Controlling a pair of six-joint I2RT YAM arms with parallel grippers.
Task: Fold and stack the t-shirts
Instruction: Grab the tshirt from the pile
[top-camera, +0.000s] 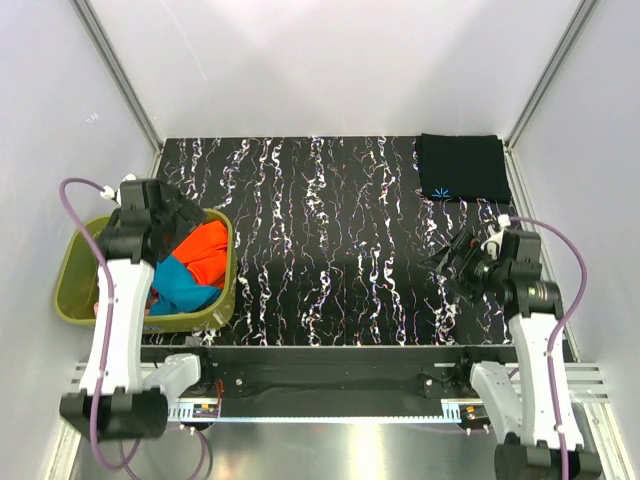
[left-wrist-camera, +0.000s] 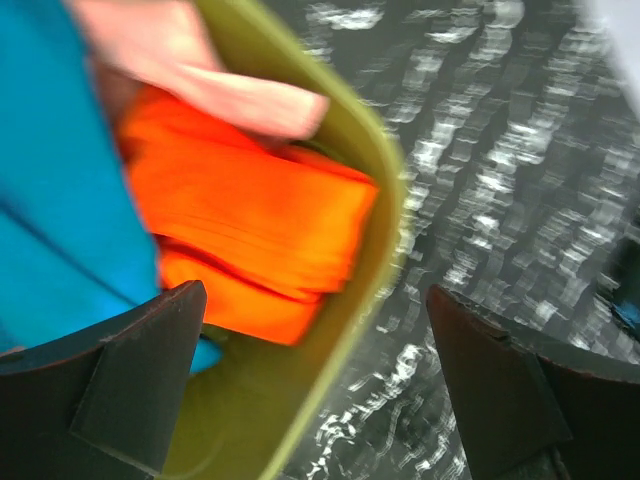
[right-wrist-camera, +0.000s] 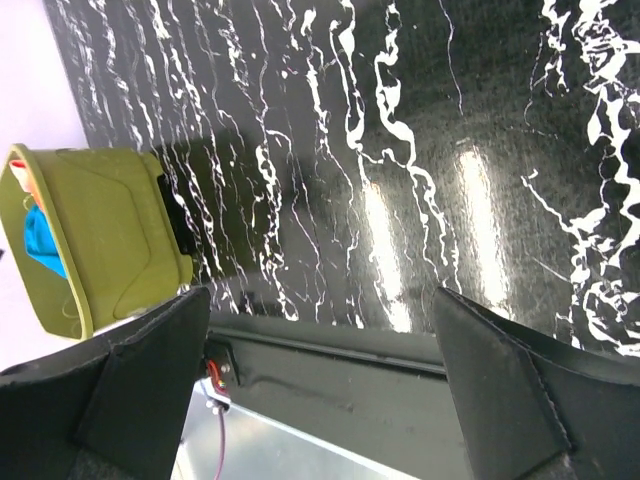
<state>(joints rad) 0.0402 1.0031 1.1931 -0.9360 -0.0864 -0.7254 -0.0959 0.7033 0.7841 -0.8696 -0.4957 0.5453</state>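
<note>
Your left end effector (left-wrist-camera: 315, 295) hangs over the olive-green basket (top-camera: 75, 265), which sits off the bench's (top-camera: 320, 230) edge at about 9 o'clock in the top view. Its jaws are spread wide and grasp nothing. Directly below it, in the left wrist view, the orange t-shirt (left-wrist-camera: 250, 210) lies bunched against the basket's inner wall. The teal t-shirt (left-wrist-camera: 50, 200) is beside it toward 9 o'clock, and a pink t-shirt (left-wrist-camera: 200, 70) lies toward 12 o'clock; that view is blurred, so you cannot tell the folds apart. Your right end effector (right-wrist-camera: 320, 295) is also released, with its jaws wide apart and nothing between them. It hovers above bare bench near the 4 o'clock edge, well apart from the basket. The black t-shirt (top-camera: 460, 165) lies folded flat at the bench's 1 o'clock corner, with its small light-blue mark (top-camera: 441, 190) at the near edge of the fold.
</note>
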